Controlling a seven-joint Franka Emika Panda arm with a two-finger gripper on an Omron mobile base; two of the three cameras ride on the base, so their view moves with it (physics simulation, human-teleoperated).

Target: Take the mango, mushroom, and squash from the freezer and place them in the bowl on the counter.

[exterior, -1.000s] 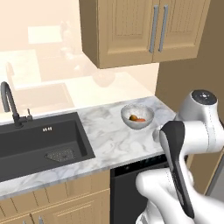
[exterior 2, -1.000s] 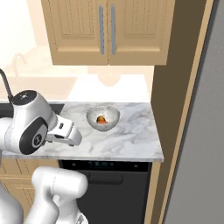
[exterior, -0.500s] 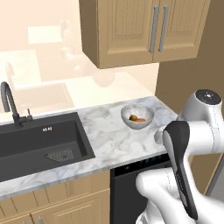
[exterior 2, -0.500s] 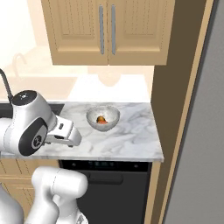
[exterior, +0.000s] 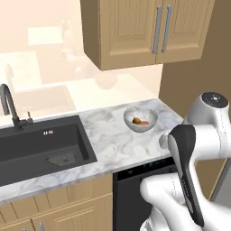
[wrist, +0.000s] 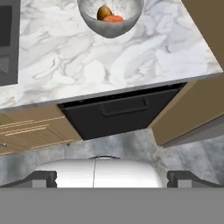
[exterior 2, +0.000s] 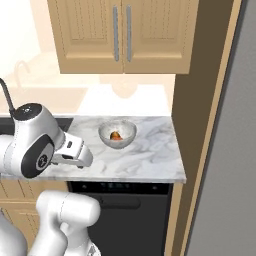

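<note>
Our claw [wrist: 112, 177] has its tips spread wide apart, gripping nothing, above the floor in front of the black dishwasher [wrist: 118, 113]. At twelve o'clock, the bowl [wrist: 110, 17] sits on the counter [wrist: 65, 57], with two pieces inside.

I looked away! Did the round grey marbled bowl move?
No. The round grey marbled bowl sits in the same spot on the white marble counter.

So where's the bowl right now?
The bowl sits on the counter, right of the sink and below the wall cabinets.
</note>
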